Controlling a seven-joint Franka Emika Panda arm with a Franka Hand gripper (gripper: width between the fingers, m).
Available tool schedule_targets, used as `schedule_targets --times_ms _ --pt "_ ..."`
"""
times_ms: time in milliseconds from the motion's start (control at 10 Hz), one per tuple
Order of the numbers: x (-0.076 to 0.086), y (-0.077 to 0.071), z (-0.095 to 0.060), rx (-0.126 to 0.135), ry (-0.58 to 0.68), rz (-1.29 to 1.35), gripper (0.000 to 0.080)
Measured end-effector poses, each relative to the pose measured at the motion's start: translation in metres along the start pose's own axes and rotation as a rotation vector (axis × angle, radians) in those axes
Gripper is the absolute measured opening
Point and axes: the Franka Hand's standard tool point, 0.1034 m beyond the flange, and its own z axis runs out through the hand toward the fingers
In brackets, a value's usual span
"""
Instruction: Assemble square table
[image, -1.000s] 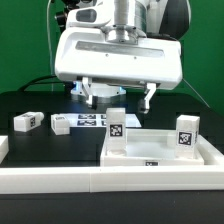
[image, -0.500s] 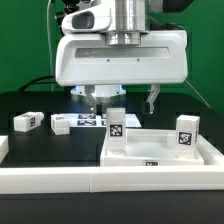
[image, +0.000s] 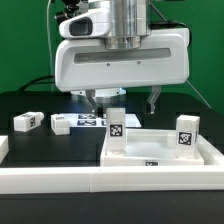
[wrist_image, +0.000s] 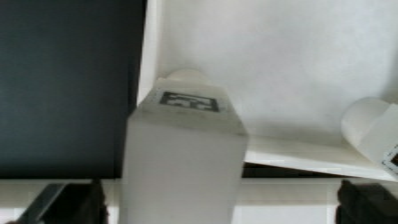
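The square table's white tabletop lies rim up at the exterior view's right. Two tagged white legs stand upright on it, one at its near-left corner and one at the right. My gripper hangs open just above the left leg, with its dark fingers wide apart on either side of the leg's top. In the wrist view this leg runs up between the fingertips of the gripper without touching them. The other upright leg shows at the edge.
Two more tagged leg blocks lie loose on the black table at the exterior view's left. The marker board lies behind them. A long white rail runs along the front.
The gripper has come down a little over the left upright leg and levelled out. Its jaws have stayed open, and no part has moved.
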Motion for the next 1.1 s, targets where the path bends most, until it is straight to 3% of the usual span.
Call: schedule_targets --times_ms 300,800,900,1000,1100 --pt "-0.004 0.014 0.002 0.0 -0.003 0.003 0.0649" --pt "-0.006 0.016 0.004 -0.001 -0.006 0.007 0.0613" --pt "-0.006 0.016 0.004 -0.001 -0.006 0.007 0.0388" --pt "-0.006 0.015 0.004 -0.001 -0.006 0.016 0.0388" --pt "-0.006 0.015 0.004 -0.001 -0.006 0.037 0.0288"
